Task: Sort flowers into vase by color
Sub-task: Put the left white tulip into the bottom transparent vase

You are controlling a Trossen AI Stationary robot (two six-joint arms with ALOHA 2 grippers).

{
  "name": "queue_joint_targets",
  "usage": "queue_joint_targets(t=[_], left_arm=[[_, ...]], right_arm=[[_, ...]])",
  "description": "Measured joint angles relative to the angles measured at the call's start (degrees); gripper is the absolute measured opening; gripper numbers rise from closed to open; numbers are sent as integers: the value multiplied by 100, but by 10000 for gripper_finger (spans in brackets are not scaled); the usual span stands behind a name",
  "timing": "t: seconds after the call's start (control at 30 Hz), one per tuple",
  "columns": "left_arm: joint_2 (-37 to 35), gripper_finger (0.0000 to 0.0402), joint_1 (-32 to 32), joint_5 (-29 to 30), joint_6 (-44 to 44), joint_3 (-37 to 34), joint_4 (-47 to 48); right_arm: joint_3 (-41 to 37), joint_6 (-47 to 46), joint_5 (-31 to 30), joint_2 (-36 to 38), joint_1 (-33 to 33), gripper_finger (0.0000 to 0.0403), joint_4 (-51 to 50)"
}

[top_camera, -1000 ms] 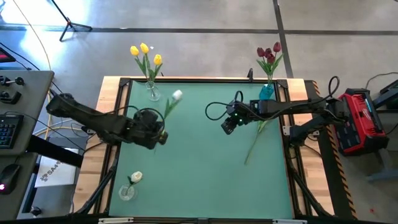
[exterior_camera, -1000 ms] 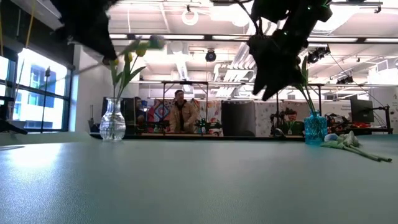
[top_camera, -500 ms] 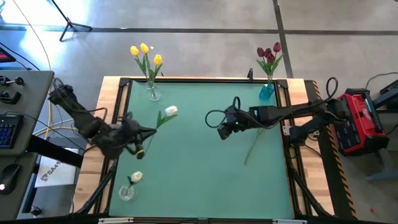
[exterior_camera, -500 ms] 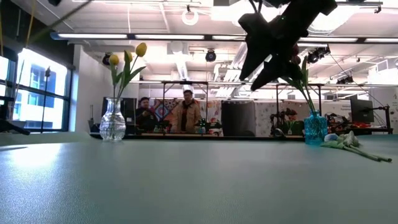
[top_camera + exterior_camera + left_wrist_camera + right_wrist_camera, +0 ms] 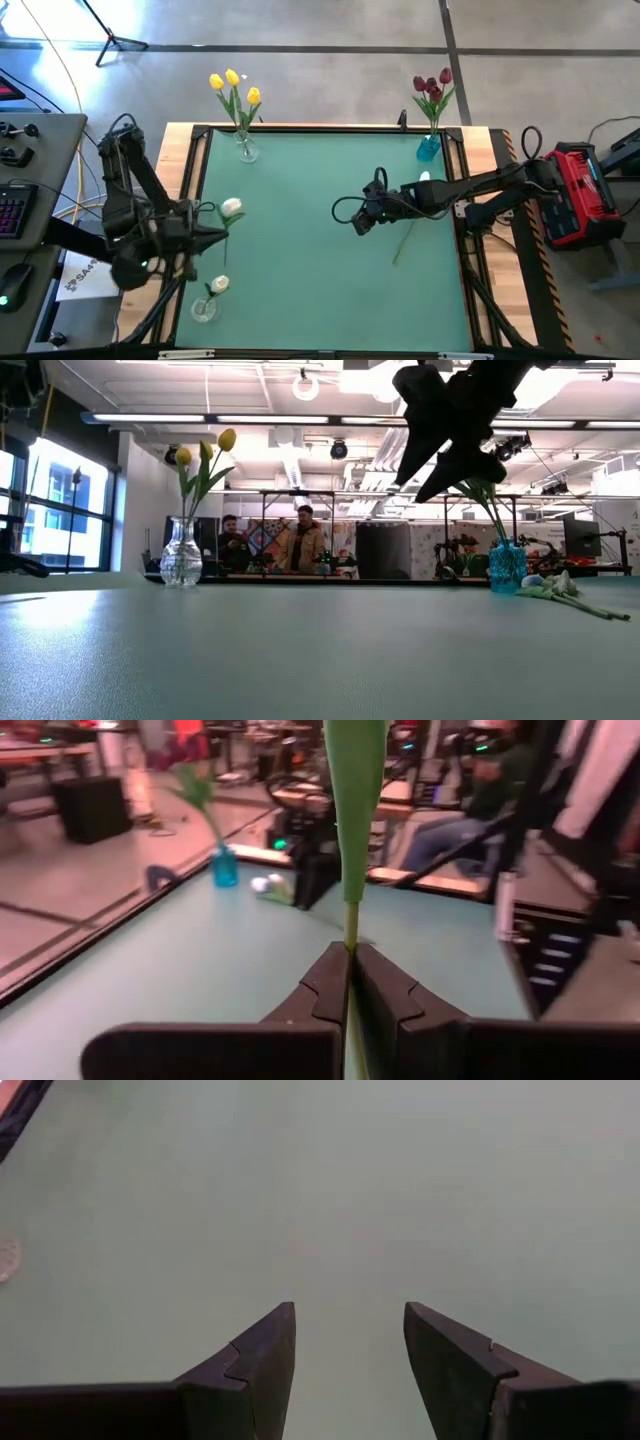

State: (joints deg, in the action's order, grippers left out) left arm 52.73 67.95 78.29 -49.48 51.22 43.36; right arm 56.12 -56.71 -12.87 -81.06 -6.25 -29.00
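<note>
My left gripper (image 5: 211, 236) hangs over the table's left edge, shut on a white flower (image 5: 231, 208) whose stem (image 5: 351, 925) and leaf rise above the fingertips. My right gripper (image 5: 357, 224) hovers open over the middle of the green table, nothing between its fingers (image 5: 262, 1350). A clear vase (image 5: 203, 309) at the near left holds one white flower. A clear vase (image 5: 246, 150) at the far left holds yellow flowers. A blue vase (image 5: 428, 147) at the far right holds dark red ones. Another white flower (image 5: 410, 222) lies flat on the table at the right. My left gripper pinches the white flower's thin green stem (image 5: 351, 938) between its two fingers, below the broad leaf (image 5: 356, 800). The fingers lie about level, pointing toward the table's right side, and the stem runs across them at the tips. The flower is lifted clear of the table, its head above the fingertips.
The table's wooden frame (image 5: 180, 200) borders the green mat. A red device (image 5: 575, 195) stands off the right edge, a keyboard and mouse (image 5: 15, 205) off the left. People stand in the room behind (image 5: 300, 545). Open mat lies between the arms.
My left gripper has swung from the far-left part of the table toward its left and near edges, turning as it went, and carried the white flower along, clear of the table. My right gripper has drifted a little toward the near edge, staying open.
</note>
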Motion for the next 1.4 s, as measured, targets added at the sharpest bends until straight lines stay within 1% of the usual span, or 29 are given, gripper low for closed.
queue_joint_targets(t=[0.23,0.43,0.57,0.67,0.77,1.0,1.17,1.4], left_arm=[[220,0,974,145,-401,0,-1],[354,0,1533,774,-414,2,-154],[504,0,1900,703,-476,2,-160],[666,0,2199,566,-755,2,-163],[869,0,2463,619,-1032,2,-165],[1444,0,2615,780,-1517,2,-130],[1775,0,2613,798,-1600,2,-114],[2052,0,2613,751,-1638,-2,-71]], right_arm=[[0,-229,-84,0,-137,177,-54],[0,-460,-37,0,-141,177,-54],[0,-639,104,0,-146,177,-56],[0,-779,134,0,-213,177,-56],[0,-911,147,0,-304,177,-70],[-2,-1251,98,0,-439,177,-104],[-2,-1403,84,0,-497,177,-94],[-2,-1548,78,0,-554,177,-22]])
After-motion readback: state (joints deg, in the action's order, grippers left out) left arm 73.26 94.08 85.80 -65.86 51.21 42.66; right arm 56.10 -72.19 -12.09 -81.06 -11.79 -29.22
